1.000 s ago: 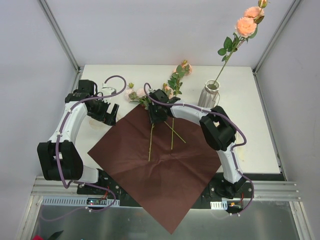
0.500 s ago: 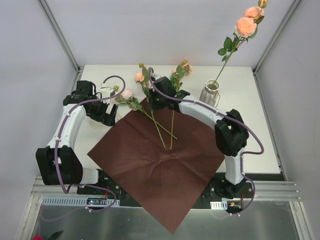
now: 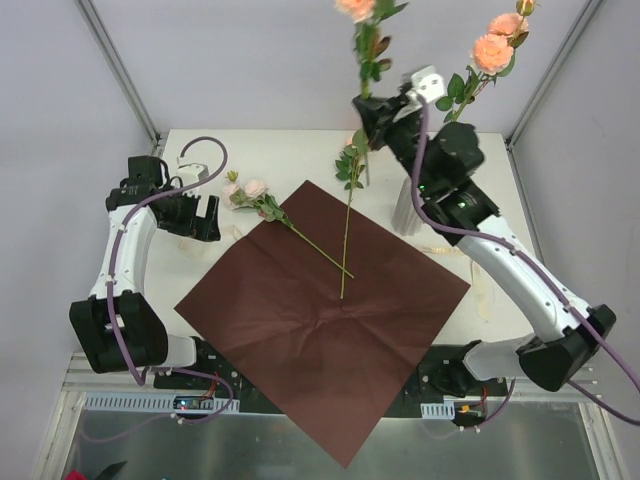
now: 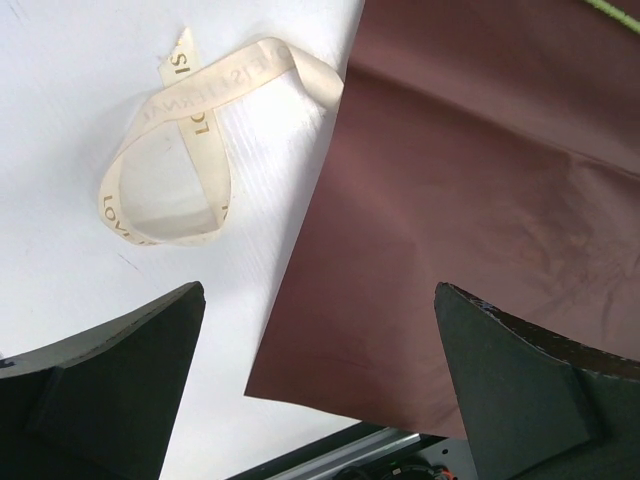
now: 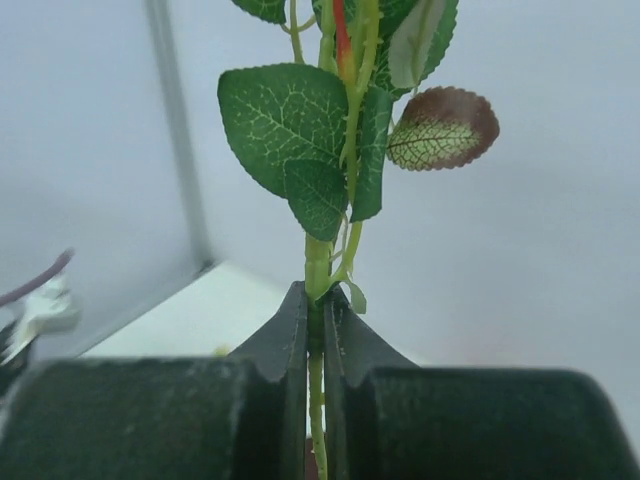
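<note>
My right gripper [image 3: 372, 112] [image 5: 316, 312] is raised high at the back and is shut on the green stem of a peach flower [image 3: 361, 30] [image 5: 347, 120], which it holds upright. Just right of and below it stands the white ribbed vase [image 3: 405, 212], partly hidden by the arm, with a peach flower spray [image 3: 492, 48] in it. Two more flowers lie on the dark brown paper sheet [image 3: 320, 320] [image 4: 480, 180]: a pink-bloomed one [image 3: 247, 190] and a leafy stem [image 3: 346, 230]. My left gripper [image 3: 193, 226] [image 4: 320, 400] hangs open over the paper's left corner, near a cream ribbon loop [image 4: 170, 170].
A second cream ribbon [image 3: 486, 298] lies on the white table [image 3: 250, 150] at the right of the paper. The paper's near corner overhangs the table's front rail. Grey walls and frame posts enclose the table.
My right arm has lifted one flower off the paper and swung it up and to the right, still left of the vase. The left gripper has drawn slightly left.
</note>
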You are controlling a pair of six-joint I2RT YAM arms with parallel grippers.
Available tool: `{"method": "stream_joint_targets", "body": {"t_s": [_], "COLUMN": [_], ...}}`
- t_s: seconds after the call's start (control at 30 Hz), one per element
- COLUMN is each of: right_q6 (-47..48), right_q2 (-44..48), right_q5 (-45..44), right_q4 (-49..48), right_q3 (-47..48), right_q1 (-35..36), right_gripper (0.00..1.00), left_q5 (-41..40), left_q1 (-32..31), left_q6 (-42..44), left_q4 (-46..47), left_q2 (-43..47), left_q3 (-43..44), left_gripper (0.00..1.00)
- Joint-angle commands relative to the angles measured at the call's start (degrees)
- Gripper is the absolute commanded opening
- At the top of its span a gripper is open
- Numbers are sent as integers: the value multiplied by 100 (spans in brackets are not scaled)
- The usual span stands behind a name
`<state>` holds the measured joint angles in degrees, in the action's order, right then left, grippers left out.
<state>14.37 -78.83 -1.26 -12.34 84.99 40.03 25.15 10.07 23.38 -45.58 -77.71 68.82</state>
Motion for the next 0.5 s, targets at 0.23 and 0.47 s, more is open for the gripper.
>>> {"method": "stream_joint_targets", "body": {"t_s": [0.23, 0.47], "right_q6": [1832, 1569], "right_q2": [421, 351], "right_q5": [-884, -1026], "right_q4": [-1744, -2053], "right_q3": [-439, -1027], "right_q1": [-1217, -1629], "right_gripper": [1, 1], "left_q5": [491, 500], "left_q1": [66, 75], "left_q6": [71, 141], "left_q4": [-302, -381], "left_q2": [-51, -112], "left_q3": [325, 501], "left_gripper": [99, 99]}}
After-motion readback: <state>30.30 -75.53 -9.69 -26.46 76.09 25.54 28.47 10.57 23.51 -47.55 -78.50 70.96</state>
